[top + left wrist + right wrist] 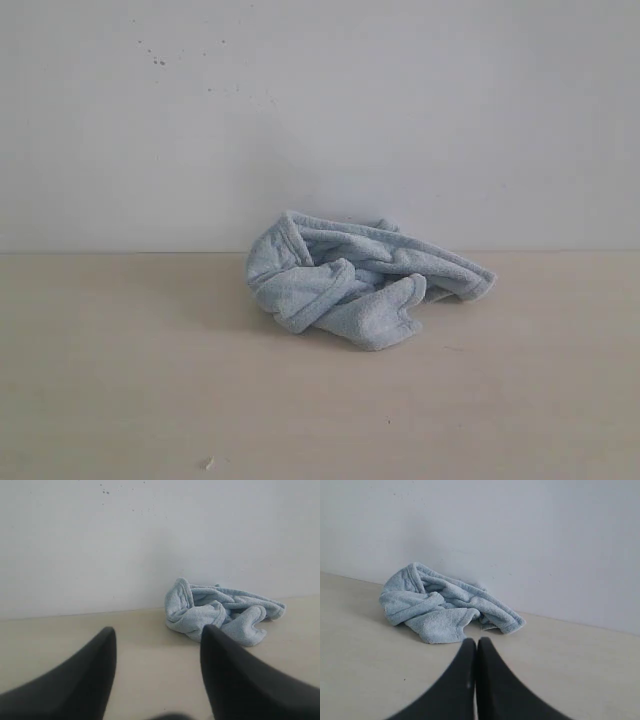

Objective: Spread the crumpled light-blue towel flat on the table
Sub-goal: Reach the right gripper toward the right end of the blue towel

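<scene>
- My left end effector (157, 630) hangs half open and holds nothing. It is high over the bare surface (120, 380) and well short of the towel. The left stretch of the surface is open, so I have room to draw cloth out that way.
- The towel (355, 285) lies in a crumpled heap just right of the middle, at the back of the surface and close to the wall (320, 100). That wall is my tightest limit. Spreading backward would likely run the cloth up against it, so I judge the heap should come forward first.
- The folds overlap, so a pinch could catch two layers and drag the whole bundle instead of opening it. The front flap (385, 315) looks like the safest single layer, though I cannot tell which parts are true corners.
- To the right of the heap the surface is open too.
- My right end effector (476, 640) has its fingers pressed together, empty and apart from the towel. It must open before reaching in, or it would only shove the heap.
</scene>
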{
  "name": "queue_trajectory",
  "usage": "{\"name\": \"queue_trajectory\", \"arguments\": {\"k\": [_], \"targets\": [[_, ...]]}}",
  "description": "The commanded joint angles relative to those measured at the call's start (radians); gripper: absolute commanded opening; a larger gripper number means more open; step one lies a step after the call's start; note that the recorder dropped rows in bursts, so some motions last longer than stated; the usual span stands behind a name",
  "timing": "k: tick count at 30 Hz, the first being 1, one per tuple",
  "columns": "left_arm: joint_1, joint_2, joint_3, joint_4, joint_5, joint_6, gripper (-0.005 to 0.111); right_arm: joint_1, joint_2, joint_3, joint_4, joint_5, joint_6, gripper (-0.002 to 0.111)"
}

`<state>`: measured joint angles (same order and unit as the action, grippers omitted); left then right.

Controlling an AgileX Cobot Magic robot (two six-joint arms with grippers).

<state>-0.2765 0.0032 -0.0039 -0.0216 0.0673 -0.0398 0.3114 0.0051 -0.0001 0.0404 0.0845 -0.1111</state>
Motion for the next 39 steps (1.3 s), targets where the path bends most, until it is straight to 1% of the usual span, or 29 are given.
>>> {"name": "queue_trajectory", "arguments": {"k": [1,5,8,10,12,14,15,16,18,20,22,24,26,28,31,34,35,36,39], "targets": [[-0.001,-0.003,0.004,-0.008,-0.015,0.004,0.049,-0.002,-0.005,0.000,-0.003,0.003,-0.001,0.000],[-0.001,-0.003,0.004,-0.008,-0.015,0.004,0.049,-0.002,-0.005,0.000,0.011,-0.022,0.006,0.000],[-0.001,-0.003,0.004,-0.008,-0.015,0.004,0.049,-0.002,-0.005,0.000,0.037,-0.105,0.091,0.000],[-0.001,-0.003,0.004,-0.008,-0.015,0.004,0.049,-0.002,-0.005,0.000,0.037,-0.155,0.111,0.000],[-0.001,-0.003,0.004,-0.008,-0.015,0.004,0.049,-0.002,-0.005,0.000,0.037,-0.250,0.137,0.000],[-0.001,-0.003,0.004,-0.008,-0.015,0.004,0.049,-0.002,-0.005,0.000,0.037,-0.324,0.215,0.000],[-0.001,-0.003,0.004,-0.008,-0.015,0.004,0.049,-0.002,-0.005,0.000,0.037,-0.335,0.298,0.000],[-0.001,-0.003,0.004,-0.008,-0.015,0.004,0.049,-0.002,-0.005,0.000,0.037,-0.320,0.379,0.000],[-0.001,-0.003,0.004,-0.008,-0.015,0.004,0.049,-0.002,-0.005,0.000,0.037,-0.298,0.466,0.000],[-0.001,-0.003,0.004,-0.008,-0.015,0.004,0.049,-0.002,-0.005,0.000,0.044,-0.268,0.472,0.000],[-0.001,-0.003,0.004,-0.008,-0.015,0.004,0.049,-0.002,0.020,-0.022,0.087,-0.186,0.468,0.000],[-0.001,-0.003,0.004,-0.008,-0.015,0.004,0.049,-0.002,0.130,-0.053,0.087,-0.175,0.448,0.000],[-0.001,-0.003,0.004,-0.008,-0.015,0.004,0.049,-0.002,0.275,-0.095,0.087,-0.216,0.435,0.000],[-0.001,-0.003,0.004,-0.008,-0.015,0.004,0.049,-0.002,0.476,-0.178,0.087,-0.243,0.397,0.000],[-0.001,-0.003,0.004,-0.008,-0.015,0.004,0.049,-0.003,0.790,-0.370,0.087,-0.252,0.293,0.000],[-0.001,-0.003,0.004,-0.008,-0.015,0.004,0.049,-0.012,1.116,-0.612,0.087,-0.157,0.170,0.001],[-0.001,-0.003,0.004,-0.008,-0.015,0.004,0.049,-0.026,1.195,-0.688,0.087,-0.112,0.144,0.004],[-0.001,-0.003,0.004,-0.008,-0.015,0.004,0.049,-0.043,1.289,-0.785,0.087,-0.053,0.111,0.009],[-0.001,-0.003,0.004,-0.008,-0.015,0.004,0.049,-0.085,1.518,-1.045,0.085,0.133,0.009,0.036]]}}
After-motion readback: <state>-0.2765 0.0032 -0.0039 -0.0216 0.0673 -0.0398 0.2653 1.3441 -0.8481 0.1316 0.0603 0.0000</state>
